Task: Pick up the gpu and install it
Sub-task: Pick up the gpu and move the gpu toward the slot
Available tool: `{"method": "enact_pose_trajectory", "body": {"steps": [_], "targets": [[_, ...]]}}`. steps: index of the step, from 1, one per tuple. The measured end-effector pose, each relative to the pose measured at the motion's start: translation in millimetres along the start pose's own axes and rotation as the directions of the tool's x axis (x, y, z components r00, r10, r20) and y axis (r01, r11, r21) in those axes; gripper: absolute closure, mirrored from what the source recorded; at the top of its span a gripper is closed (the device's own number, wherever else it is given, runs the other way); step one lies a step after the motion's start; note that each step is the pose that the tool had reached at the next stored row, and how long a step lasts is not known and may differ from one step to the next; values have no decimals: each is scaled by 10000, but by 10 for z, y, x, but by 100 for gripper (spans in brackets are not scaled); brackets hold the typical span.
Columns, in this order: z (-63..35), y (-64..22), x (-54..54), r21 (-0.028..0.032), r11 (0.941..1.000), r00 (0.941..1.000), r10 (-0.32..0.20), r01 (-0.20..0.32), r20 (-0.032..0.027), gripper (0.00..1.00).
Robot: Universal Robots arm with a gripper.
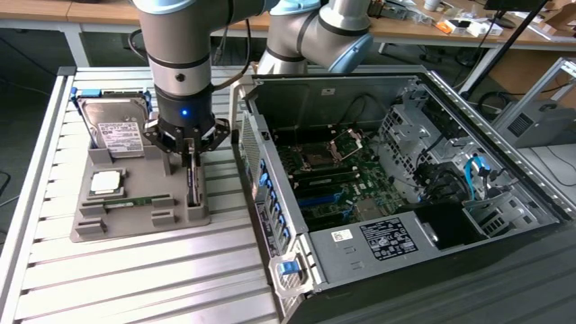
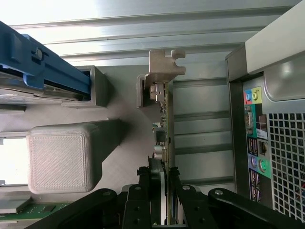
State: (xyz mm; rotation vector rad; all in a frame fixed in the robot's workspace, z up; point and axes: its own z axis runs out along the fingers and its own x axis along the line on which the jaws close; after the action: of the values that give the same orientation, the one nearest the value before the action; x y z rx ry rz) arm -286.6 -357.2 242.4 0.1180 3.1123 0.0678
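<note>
The arm [image 1: 180,61] stands vertical over the grey fixture tray [image 1: 135,226], wrist pointing straight down, with the gripper [image 1: 190,156] lowered onto the tray edge nearest the computer case [image 1: 297,277]. In the wrist view the gripper [image 2: 166,175] has its two black fingers [image 2: 148,177] pressed against opposite faces of the gpu [image 2: 167,124], pinching the card between them. The gpu [image 1: 191,185] stands on edge in a slot along that tray edge, seated in the tray, with its silver bracket [image 2: 164,64] at the end away from the gripper. The tray rests on the slatted aluminium table [image 1: 135,290], on the exterior view's left of the case. It also holds a hard drive [image 1: 115,129] with blue side rails at its far corner, a processor [image 1: 106,181] near its middle and a green memory stick [image 1: 135,201] standing on edge below the processor. The case lies open on its side, exposing the motherboard [image 1: 333,175], drive cages and cabling.
</note>
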Motion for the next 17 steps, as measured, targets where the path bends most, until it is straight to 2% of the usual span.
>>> {"method": "enact_pose_trajectory", "body": {"steps": [17], "targets": [[-36, 1, -1, 4, 10000, 10000, 0, 0, -4, 73]]}}
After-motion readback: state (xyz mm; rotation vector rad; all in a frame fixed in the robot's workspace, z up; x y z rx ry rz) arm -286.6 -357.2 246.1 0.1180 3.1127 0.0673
